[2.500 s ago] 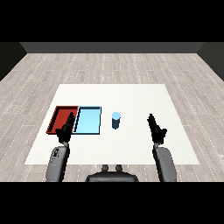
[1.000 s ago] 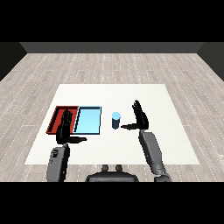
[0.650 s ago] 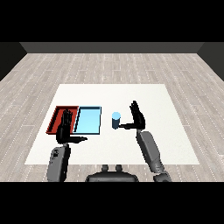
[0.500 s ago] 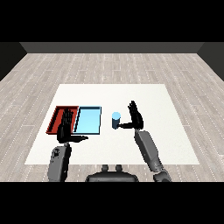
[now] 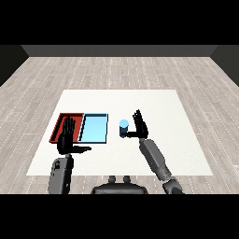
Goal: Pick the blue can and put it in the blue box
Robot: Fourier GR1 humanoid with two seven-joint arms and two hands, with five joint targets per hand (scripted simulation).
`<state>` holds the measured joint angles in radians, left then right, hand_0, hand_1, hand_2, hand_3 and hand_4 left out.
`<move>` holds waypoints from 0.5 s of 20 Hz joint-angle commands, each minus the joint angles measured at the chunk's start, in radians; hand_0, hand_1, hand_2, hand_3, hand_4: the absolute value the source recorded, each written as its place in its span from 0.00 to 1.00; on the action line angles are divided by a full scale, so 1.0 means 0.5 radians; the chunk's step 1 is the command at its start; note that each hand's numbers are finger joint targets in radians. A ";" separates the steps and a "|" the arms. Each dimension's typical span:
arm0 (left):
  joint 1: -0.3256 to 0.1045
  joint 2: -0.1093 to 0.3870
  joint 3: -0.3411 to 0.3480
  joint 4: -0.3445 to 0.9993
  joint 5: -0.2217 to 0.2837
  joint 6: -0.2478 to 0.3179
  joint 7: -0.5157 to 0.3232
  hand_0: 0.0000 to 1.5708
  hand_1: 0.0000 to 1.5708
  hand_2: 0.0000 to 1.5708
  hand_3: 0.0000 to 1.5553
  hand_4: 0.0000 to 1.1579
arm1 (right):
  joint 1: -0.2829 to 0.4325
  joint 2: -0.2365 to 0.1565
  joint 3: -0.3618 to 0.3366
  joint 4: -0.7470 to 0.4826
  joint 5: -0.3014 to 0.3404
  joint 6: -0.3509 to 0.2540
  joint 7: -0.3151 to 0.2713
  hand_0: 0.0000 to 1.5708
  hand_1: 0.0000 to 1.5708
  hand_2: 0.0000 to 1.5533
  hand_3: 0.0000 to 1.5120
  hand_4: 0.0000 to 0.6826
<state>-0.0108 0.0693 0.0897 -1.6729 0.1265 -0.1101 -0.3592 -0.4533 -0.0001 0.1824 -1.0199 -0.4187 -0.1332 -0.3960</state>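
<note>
A white table [image 5: 154,105] is standing on a grey plank floor [image 5: 116,70]. A red tray [image 5: 59,125] and a light blue tray [image 5: 94,128] are lying flat on its left half, side by side and touching, the red one outermost. A blue can [image 5: 123,128] is standing upright just right of the light blue tray, apart from it.

Blue can [image 5: 123,128]: small cylinder, light blue top, darker body, upright on white table [image 5: 140,100], just right of blue tray [image 5: 94,128]. Blue tray: flat, light blue, rectangular.
</note>
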 commanded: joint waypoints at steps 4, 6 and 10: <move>-0.005 -0.012 0.019 0.181 0.001 -0.046 -0.127 0.00 0.00 0.00 0.00 0.00 | -0.071 0.000 0.122 0.316 -0.169 -0.039 -0.252 0.00 0.00 0.00 0.00 0.00; 0.069 -0.036 -0.017 -0.020 -0.044 0.024 -0.071 0.00 0.00 0.00 0.00 0.00 | -0.055 0.000 0.231 0.251 -0.214 -0.111 -0.198 0.00 0.00 0.00 0.00 0.00; -0.001 0.045 0.056 0.000 0.075 -0.061 0.064 0.00 0.00 0.00 0.00 0.00 | -0.170 0.000 0.293 0.472 -0.406 -0.093 -0.327 0.00 0.00 0.00 0.00 0.00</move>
<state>-0.0201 0.0767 0.1051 -1.6548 0.1408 -0.1231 -0.3585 -0.5197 0.0000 0.2989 -0.8496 -0.5645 -0.1849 -0.5133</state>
